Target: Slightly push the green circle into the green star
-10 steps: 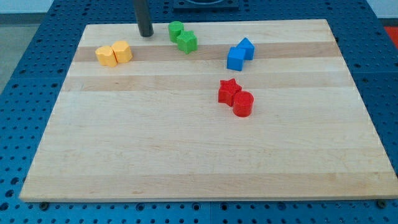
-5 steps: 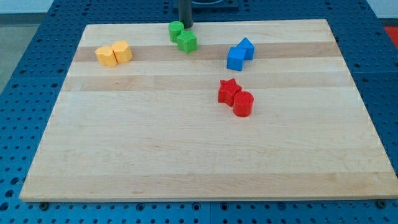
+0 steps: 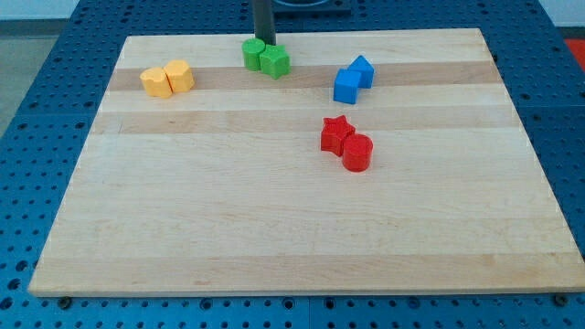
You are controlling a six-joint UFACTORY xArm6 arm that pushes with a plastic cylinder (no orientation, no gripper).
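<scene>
Pale wood board [image 3: 274, 228] w/ smooth matt grain; green circle [image 3: 253, 54] & green star [image 3: 275, 62] look matt plastic.

You see a wooden board [image 3: 274, 219] carrying paired blocks. A green circle [image 3: 253, 53] touches a green star [image 3: 274, 62]; a red star [image 3: 336, 134] touches a red cylinder [image 3: 356, 153]. Two yellow blocks [image 3: 167, 79] and two blue blocks [image 3: 353, 79] sit near the view's top.

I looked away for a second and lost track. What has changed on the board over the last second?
My tip swept from the view's left, near the yellow blocks, to just behind the green pair. The green circle slid down and left, now level with the green star and against it. The yellow, blue and red pairs stayed put.
</scene>
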